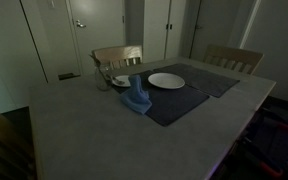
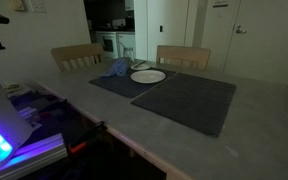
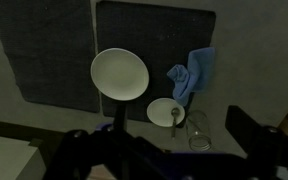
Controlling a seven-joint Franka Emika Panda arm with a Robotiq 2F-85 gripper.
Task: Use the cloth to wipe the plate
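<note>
A white round plate (image 1: 166, 80) (image 2: 148, 76) (image 3: 120, 74) lies on a dark placemat (image 1: 184, 102) on the grey table. A crumpled blue cloth (image 1: 135, 97) (image 2: 117, 68) (image 3: 192, 74) lies beside the plate, at the placemat's edge. My gripper (image 3: 181, 125) shows only in the wrist view. Its two dark fingers are wide apart, high above the table, and hold nothing. The plate and cloth lie well beyond the fingers.
A small white bowl with a spoon (image 3: 165, 112) and a clear glass (image 3: 197, 130) stand close to the cloth. A second dark placemat (image 2: 189, 100) lies beside the first. Two wooden chairs (image 1: 117, 55) (image 1: 232, 58) stand at the table's far side.
</note>
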